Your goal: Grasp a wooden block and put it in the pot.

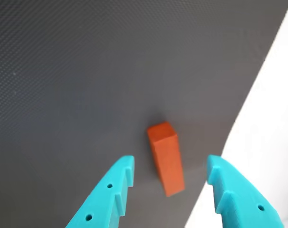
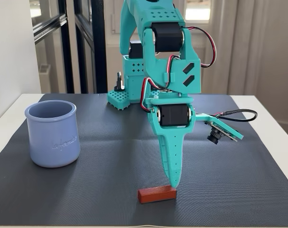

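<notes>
The pot (image 2: 52,134) stands upright on the mat (image 2: 106,152); its bottom is hidden. The gripper (image 1: 170,166) spreads its fingers around the wooden block (image 1: 166,156).

White desk (image 2: 272,137) carrying dark grey woven mat (image 2: 101,142). Black-framed glass door (image 2: 72,42) standing behind at left in fixed view, white wall (image 2: 11,47) beside it. Pale curtains (image 2: 262,47) hanging at right (daylight coming through window (image 2: 198,9)).

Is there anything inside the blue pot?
The pot looks empty near the top, but its front wall hides the bottom. The wooden block lies outside on the mat, under the open gripper.
</notes>
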